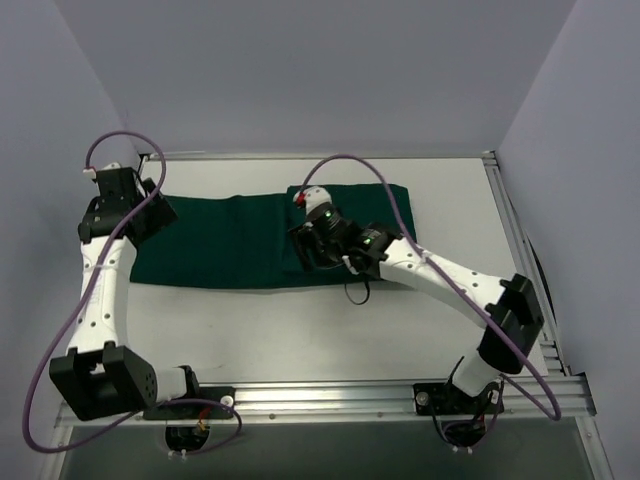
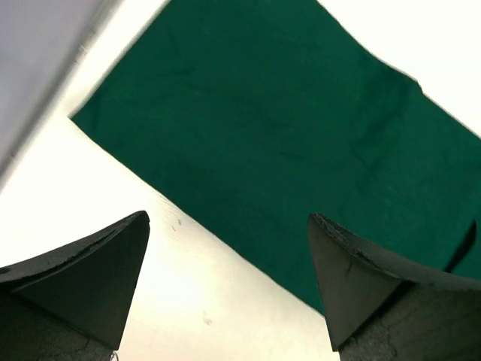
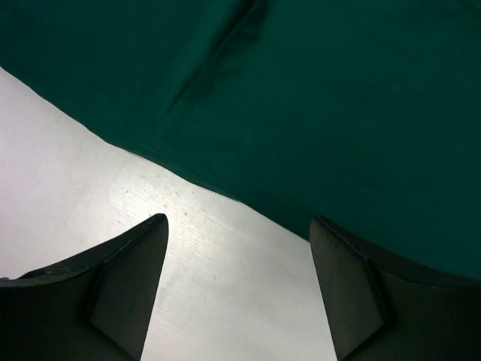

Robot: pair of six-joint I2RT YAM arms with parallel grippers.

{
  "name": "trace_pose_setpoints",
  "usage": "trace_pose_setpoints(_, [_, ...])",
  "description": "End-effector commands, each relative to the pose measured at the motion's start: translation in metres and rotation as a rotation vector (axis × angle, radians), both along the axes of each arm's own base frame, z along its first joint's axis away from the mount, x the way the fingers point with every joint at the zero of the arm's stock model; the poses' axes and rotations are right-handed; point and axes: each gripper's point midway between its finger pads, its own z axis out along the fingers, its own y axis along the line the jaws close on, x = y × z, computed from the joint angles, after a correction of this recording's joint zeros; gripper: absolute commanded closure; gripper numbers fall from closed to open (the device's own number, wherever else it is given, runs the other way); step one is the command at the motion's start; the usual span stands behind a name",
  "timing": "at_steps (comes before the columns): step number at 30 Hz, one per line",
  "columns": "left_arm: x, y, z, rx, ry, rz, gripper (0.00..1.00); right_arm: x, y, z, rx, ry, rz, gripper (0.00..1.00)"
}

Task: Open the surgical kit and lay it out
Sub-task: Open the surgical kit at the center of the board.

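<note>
Green cloth wrap (image 1: pixel 230 245) spread flat along the white tabletop (image 1: pixel 300 330), its right part folded over (contents hidden), left claw (image 2: pixel 225 222) wide open beside the cloth's left end, right claw (image 3: pixel 239 219) open above its near edge, both empty.

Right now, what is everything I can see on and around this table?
Dark green cloth wrap: one, dark green, across the far half of the table; its right part looks folded over.
White table: one, white, under everything.
Silver metal rails: several, silver, along the table's edges.
Purple cables: two, purple, one looping along each arm.
Left arm: one, white and black; left claw open above the cloth's left end.
Right arm: one, white and black; right claw open above the cloth's near edge.
</note>
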Motion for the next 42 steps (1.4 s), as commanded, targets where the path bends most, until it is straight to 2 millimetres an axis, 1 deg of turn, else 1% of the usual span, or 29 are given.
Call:
trace_pose_setpoints(1, [-0.026, -0.032, -0.014, -0.133, 0.017, -0.073, 0.05, 0.014, 0.026, 0.006, -0.077, -0.108, 0.021, 0.32])
trace_pose_setpoints(2, [-0.03, -0.034, -0.016, -0.134, 0.017, -0.077, 0.05, 0.016, 0.034, -0.009, -0.109, -0.091, 0.036, 0.34])
trace_pose_setpoints(3, [-0.037, -0.035, -0.024, -0.136, 0.036, -0.073, 0.05, 0.015, 0.041, -0.014, -0.118, -0.085, 0.054, 0.35])
trace_pose_setpoints(5, [-0.044, -0.035, -0.025, -0.119, 0.035, -0.08, 0.05, 0.017, 0.056, -0.025, -0.136, -0.078, 0.088, 0.41])
trace_pose_setpoints(6, [-0.049, -0.035, -0.028, -0.114, 0.042, -0.078, 0.05, 0.015, 0.063, -0.029, -0.133, -0.065, 0.112, 0.42])
trace_pose_setpoints(8, [-0.052, -0.035, -0.03, -0.099, 0.044, -0.08, 0.05, 0.016, 0.073, -0.04, -0.154, -0.054, 0.138, 0.43])
trace_pose_setpoints(10, [-0.054, -0.038, -0.033, -0.104, 0.045, -0.087, 0.05, 0.015, 0.079, -0.048, -0.173, -0.044, 0.159, 0.44])
trace_pose_setpoints(11, [-0.055, -0.038, -0.034, -0.104, 0.046, -0.09, 0.05, 0.013, 0.08, -0.057, -0.199, -0.034, 0.172, 0.44])
trace_pose_setpoints(12, [-0.055, -0.04, -0.034, -0.103, 0.048, -0.097, 0.05, 0.013, 0.083, -0.058, -0.203, -0.034, 0.179, 0.44])
trace_pose_setpoints(14, [-0.056, -0.041, -0.035, -0.1, 0.049, -0.099, 0.05, 0.013, 0.086, -0.069, -0.224, -0.025, 0.195, 0.44])
trace_pose_setpoints(18, [-0.055, -0.044, -0.035, -0.097, 0.049, -0.111, 0.05, 0.014, 0.089, -0.082, -0.259, -0.012, 0.21, 0.47])
trace_pose_setpoints(19, [-0.055, -0.046, -0.035, -0.096, 0.049, -0.116, 0.05, 0.015, 0.091, -0.081, -0.261, -0.013, 0.214, 0.48])
trace_pose_setpoints(24, [-0.055, -0.046, -0.036, -0.092, 0.052, -0.121, 0.05, 0.012, 0.094, -0.089, -0.289, -0.003, 0.242, 0.52])
trace_pose_setpoints(30, [-0.053, -0.048, -0.037, -0.093, 0.051, -0.127, 0.05, 0.011, 0.089, -0.097, -0.316, 0.007, 0.238, 0.59])
trace_pose_setpoints(33, [-0.053, -0.047, -0.036, -0.093, 0.049, -0.125, 0.05, 0.012, 0.086, -0.097, -0.325, 0.001, 0.234, 0.67])
trace_pose_setpoints(34, [-0.053, -0.047, -0.036, -0.09, 0.048, -0.125, 0.05, 0.013, 0.085, -0.095, -0.327, -0.005, 0.232, 0.73])
trace_pose_setpoints(35, [-0.053, -0.047, -0.036, -0.091, 0.046, -0.127, 0.05, 0.013, 0.085, -0.096, -0.33, -0.006, 0.232, 0.76])
trace_pose_setpoints(36, [-0.053, -0.047, -0.036, -0.091, 0.048, -0.126, 0.05, 0.013, 0.084, -0.095, -0.333, -0.008, 0.232, 0.83])
trace_pose_setpoints(39, [-0.053, -0.047, -0.037, -0.093, 0.051, -0.127, 0.05, 0.014, 0.084, -0.092, -0.335, -0.014, 0.229, 0.92])
trace_pose_setpoints(42, [-0.053, -0.048, -0.037, -0.092, 0.05, -0.128, 0.05, 0.014, 0.084, -0.082, -0.323, -0.026, 0.225, 0.99])
